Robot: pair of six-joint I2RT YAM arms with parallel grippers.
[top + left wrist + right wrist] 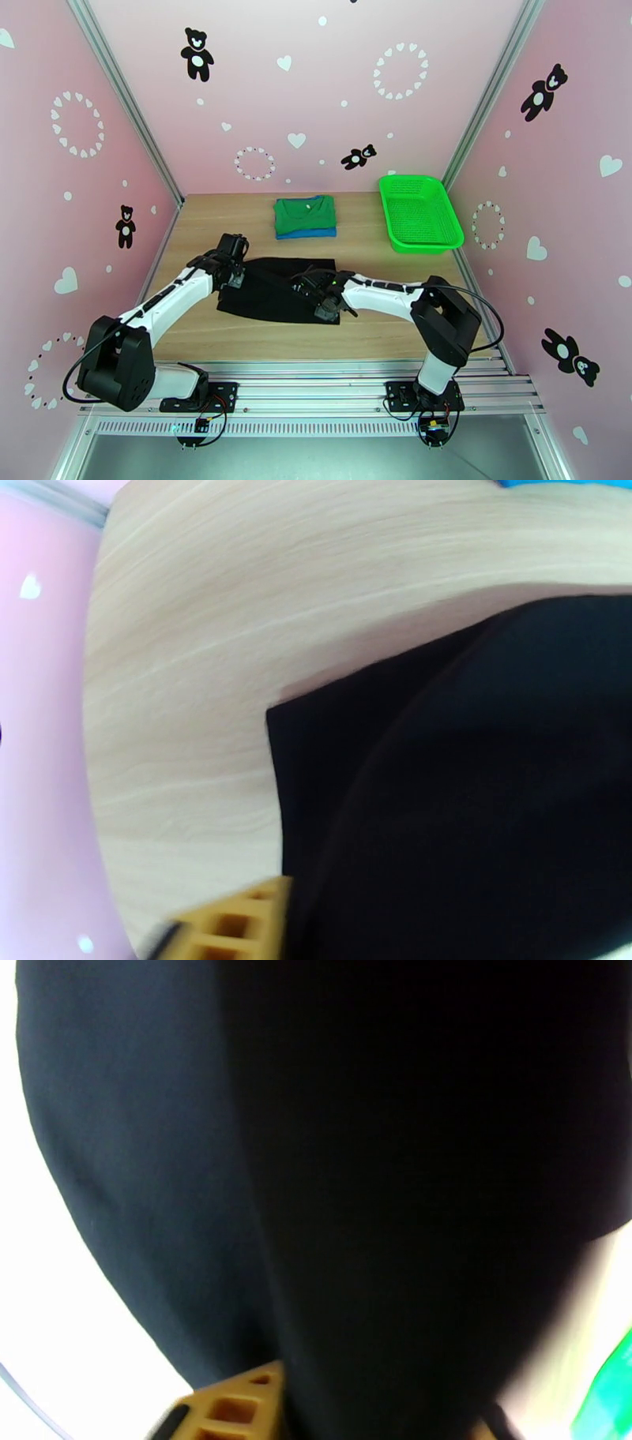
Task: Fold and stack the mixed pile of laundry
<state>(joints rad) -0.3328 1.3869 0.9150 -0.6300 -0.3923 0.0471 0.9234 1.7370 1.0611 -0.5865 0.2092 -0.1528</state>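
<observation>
A black garment (272, 294) lies partly folded in the middle of the wooden table (261, 338). My left gripper (235, 276) is at its left edge, and the left wrist view has the black cloth (474, 796) right beside one yellow finger (233, 922). My right gripper (325, 306) rests over the garment's right part; black cloth (355, 1157) drapes against a yellow finger (237, 1406) there. The cloth hides how either pair of jaws stands. Behind the black garment, a folded green shirt (304, 211) lies on a folded blue one (317, 233).
A bright green mesh basket (419, 211) stands at the back right of the table, close to the right wall. Pink walls enclose the table on three sides. Bare wood runs along the front edge between the garment and the arm bases.
</observation>
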